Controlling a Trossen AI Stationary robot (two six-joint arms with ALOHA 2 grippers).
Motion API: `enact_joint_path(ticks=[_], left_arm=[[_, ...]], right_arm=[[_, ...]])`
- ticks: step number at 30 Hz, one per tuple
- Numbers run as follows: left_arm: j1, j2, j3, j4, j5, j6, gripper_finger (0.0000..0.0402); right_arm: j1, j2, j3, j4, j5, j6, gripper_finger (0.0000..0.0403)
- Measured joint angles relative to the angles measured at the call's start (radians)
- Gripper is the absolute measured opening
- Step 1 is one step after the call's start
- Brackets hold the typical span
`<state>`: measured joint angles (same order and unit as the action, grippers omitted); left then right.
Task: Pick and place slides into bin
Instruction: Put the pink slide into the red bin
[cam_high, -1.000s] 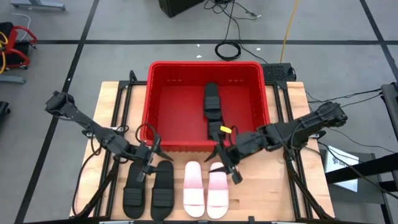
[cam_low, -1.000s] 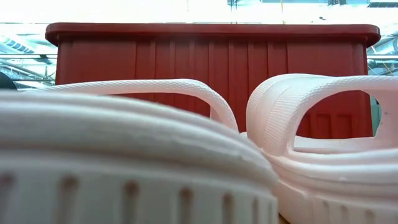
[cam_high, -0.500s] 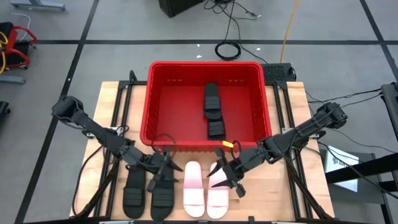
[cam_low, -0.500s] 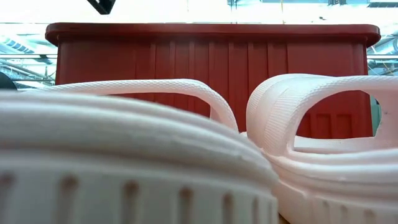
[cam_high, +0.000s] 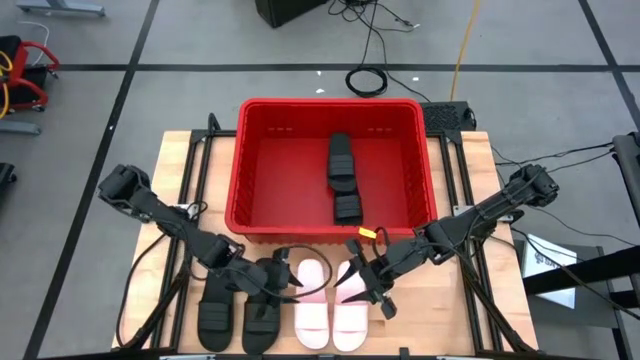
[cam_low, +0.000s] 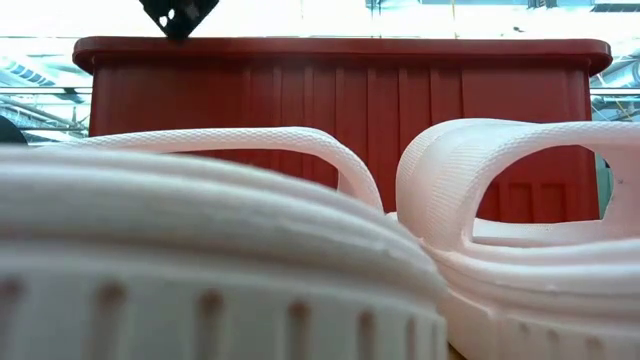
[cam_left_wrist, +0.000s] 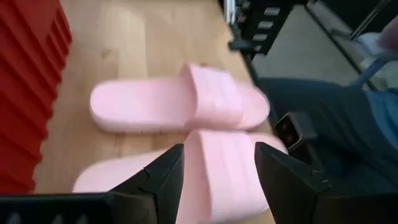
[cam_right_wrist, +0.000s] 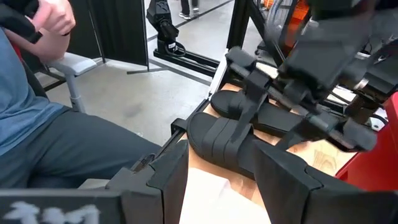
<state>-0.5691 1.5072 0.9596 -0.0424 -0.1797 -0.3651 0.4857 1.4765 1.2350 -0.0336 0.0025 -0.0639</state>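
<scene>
The red bin (cam_high: 330, 103) stands at the table's far middle with two black slides (cam_high: 341, 162) lying in it. Two more black slides (cam_high: 214, 312) and two pale pink slides (cam_high: 312, 310) lie flat side by side along the near edge. My left gripper (cam_high: 290, 280) is open over the left pink slide, its fingers on either side of the strap (cam_left_wrist: 217, 163) in the left wrist view. My right gripper (cam_high: 357, 285) is open well above the right pink slide (cam_high: 350, 318), which shows below its fingers (cam_right_wrist: 211, 196).
A person sits beyond the table's near edge (cam_right_wrist: 56, 124). The bin's near wall (cam_low: 340, 110) rises right behind the pink slides. My left arm (cam_right_wrist: 323, 81) reaches across above the black slides (cam_right_wrist: 230, 140) on the table. Bare wood lies to the right of the pink pair (cam_high: 420, 320).
My left gripper has swung toward the table's right edge, from above the black pair to the left pink slide. My right gripper has gone from the bin's near wall toward the near edge, over the right pink slide. No slide has moved.
</scene>
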Motion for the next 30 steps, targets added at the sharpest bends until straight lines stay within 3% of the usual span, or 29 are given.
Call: enact_joint_path(ticks=[16, 22, 30], left_arm=[[0.074, 0.153, -0.004, 0.034, 0.204, -0.124, 0.0198], [0.101, 0.193, -0.004, 0.054, 0.279, -0.172, 0.0198], [0.101, 0.210, -0.004, 0.078, 0.314, -0.189, 0.0198]], right_arm=[[0.080, -0.045, 0.001, -0.012, -0.002, 0.029, 0.0164], [0.112, -0.055, 0.002, -0.012, 0.057, 0.014, 0.0164], [0.112, -0.056, 0.002, -0.028, 0.080, 0.000, 0.0164]])
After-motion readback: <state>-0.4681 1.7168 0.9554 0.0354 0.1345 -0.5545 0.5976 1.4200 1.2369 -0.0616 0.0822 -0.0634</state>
